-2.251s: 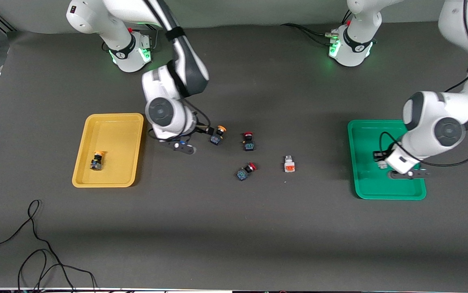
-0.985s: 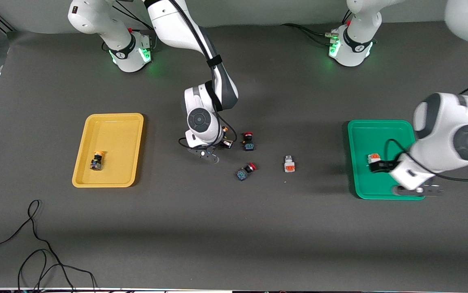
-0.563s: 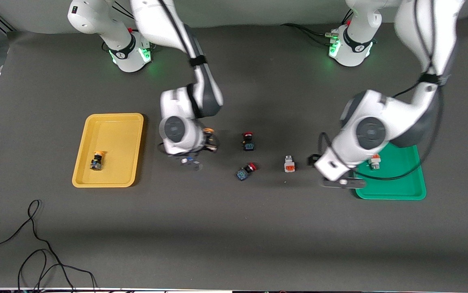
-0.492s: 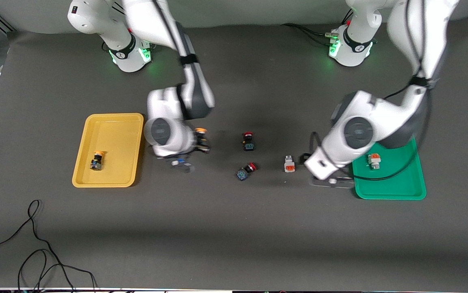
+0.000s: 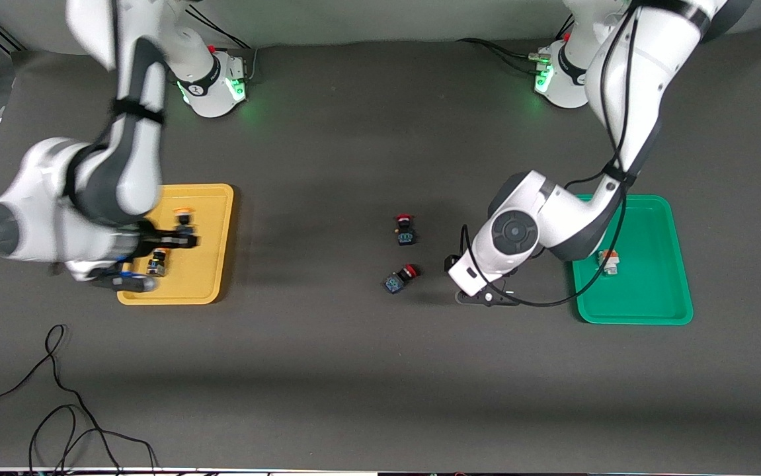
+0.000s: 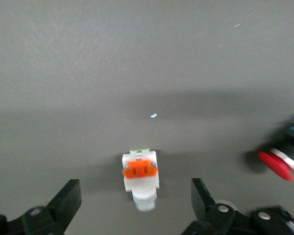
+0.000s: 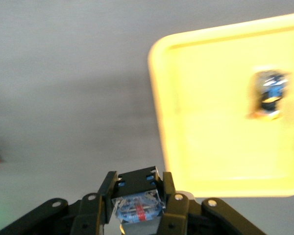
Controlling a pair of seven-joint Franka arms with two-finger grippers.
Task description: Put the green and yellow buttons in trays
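Note:
My right gripper [image 5: 182,238] is shut on a yellow-capped button [image 5: 182,218] and holds it over the yellow tray [image 5: 211,218]. In the right wrist view the button's black-blue body [image 7: 137,198] sits between the fingers of my right gripper [image 7: 137,183], near the tray's edge [image 7: 210,122]. A second yellow button [image 5: 157,262] lies in that tray and also shows in the right wrist view [image 7: 269,93]. My left gripper [image 6: 135,196] is open low over the table, one finger on each side of a white button with an orange tab [image 6: 141,174]. Another white button [image 5: 608,261] lies in the green tray [image 5: 644,291].
Two red-capped black-blue switches [image 5: 405,229] [image 5: 400,277] lie mid-table, beside my left gripper toward the right arm's end; one shows in the left wrist view [image 6: 277,161]. A black cable [image 5: 56,396] lies near the table's front edge at the right arm's end.
The right gripper took the yellow button from mid-table and carried it over the yellow tray. The left gripper let a white button go in the green tray and moved over the other white button.

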